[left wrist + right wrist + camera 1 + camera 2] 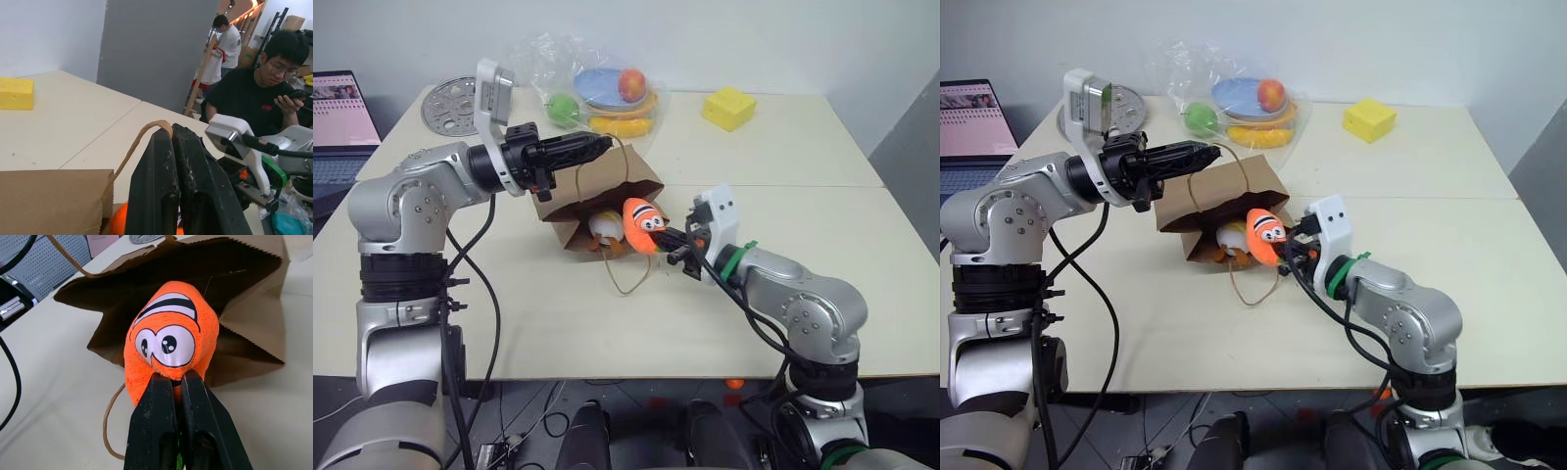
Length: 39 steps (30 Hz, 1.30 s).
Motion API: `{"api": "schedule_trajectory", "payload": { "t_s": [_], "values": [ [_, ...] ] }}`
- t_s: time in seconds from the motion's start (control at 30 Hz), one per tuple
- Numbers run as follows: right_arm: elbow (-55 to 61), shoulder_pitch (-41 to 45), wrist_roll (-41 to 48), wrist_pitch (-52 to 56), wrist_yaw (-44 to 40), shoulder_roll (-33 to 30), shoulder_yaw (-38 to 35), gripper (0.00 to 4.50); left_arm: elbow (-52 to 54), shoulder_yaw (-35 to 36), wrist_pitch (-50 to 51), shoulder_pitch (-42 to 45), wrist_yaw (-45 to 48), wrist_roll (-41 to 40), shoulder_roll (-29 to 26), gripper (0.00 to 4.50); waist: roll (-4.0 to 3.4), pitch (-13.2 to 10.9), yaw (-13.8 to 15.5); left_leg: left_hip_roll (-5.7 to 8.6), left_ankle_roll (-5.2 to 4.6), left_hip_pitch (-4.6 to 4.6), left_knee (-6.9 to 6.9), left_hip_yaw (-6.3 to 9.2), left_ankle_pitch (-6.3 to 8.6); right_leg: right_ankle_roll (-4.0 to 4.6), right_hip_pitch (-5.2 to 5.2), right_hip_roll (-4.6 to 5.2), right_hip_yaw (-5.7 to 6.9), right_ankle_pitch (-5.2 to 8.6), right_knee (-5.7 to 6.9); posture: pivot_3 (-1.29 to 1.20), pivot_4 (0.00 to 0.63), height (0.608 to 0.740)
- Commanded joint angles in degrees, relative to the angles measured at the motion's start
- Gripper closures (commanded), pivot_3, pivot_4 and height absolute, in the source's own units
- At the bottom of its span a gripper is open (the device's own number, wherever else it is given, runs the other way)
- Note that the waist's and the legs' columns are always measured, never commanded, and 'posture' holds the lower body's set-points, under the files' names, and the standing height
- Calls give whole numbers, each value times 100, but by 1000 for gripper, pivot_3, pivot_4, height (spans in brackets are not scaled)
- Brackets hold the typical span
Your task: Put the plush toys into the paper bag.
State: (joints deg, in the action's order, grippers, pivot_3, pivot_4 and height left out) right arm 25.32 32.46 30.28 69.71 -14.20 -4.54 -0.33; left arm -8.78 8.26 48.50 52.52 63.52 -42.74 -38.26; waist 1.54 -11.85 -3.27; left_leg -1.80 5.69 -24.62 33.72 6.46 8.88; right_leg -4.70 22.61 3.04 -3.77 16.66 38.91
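Note:
The brown paper bag (607, 186) lies on its side in the middle of the table, its mouth facing me. My left gripper (605, 145) is shut on the bag's upper loop handle (142, 137) and holds the top side of the mouth up. The white-and-yellow chick plush (605, 227) lies just inside the mouth. The orange clownfish plush (171, 342), with big eyes, hangs right in front of the opening. My right gripper (172, 382) is shut on its lower end.
A clear plastic bag of fruit and plates (607, 88) lies behind the paper bag, a yellow block (728, 108) at the back right, a metal disc (450, 103) and a laptop (337, 117) at the back left. The bag's lower handle (631, 274) rests on the table. A person (264, 93) sits past the table's right side.

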Motion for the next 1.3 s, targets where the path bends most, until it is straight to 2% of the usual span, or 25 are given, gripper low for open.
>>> {"api": "schedule_trajectory", "payload": {
  "t_s": [0.03,0.33,0.73,0.87,1.17,1.3],
  "values": [
    [-373,292,-187,-427,51,54,171,4480,161,62,-24,147,76,-59,-71,4500,0,0,-4,0,0,0,0,0,0,0,1,0,0,0,1,0,150,740],
    [-2252,1244,-656,-1651,-327,354,655,4480,235,52,61,118,117,-107,-74,4500,-1,0,-21,0,0,0,-1,-2,0,0,6,-1,-1,0,6,0,150,740],
    [-4561,2066,-1326,-3445,-298,822,475,4480,389,114,157,-39,145,-154,-114,4500,-1,0,-45,0,0,-4,-5,0,0,0,9,0,2,-1,7,0,150,740],
    [-4848,2139,-1406,-3635,-344,888,477,3380,390,120,145,-54,149,-167,-92,4500,-1,-1,-56,0,0,-4,-6,0,0,1,11,0,2,-1,9,0,150,740],
    [-4592,2101,-1352,-3525,-423,825,459,155,276,46,47,28,196,-86,-54,4500,-1,-1,-57,0,0,-4,-6,1,0,1,11,-1,3,-2,9,0,150,740],
    [-3964,1824,-1263,-3206,-482,691,502,52,212,66,76,70,198,-109,-36,4500,-1,-1,-52,0,0,-5,-6,1,0,1,11,0,3,-2,9,0,150,740]
  ]
}}
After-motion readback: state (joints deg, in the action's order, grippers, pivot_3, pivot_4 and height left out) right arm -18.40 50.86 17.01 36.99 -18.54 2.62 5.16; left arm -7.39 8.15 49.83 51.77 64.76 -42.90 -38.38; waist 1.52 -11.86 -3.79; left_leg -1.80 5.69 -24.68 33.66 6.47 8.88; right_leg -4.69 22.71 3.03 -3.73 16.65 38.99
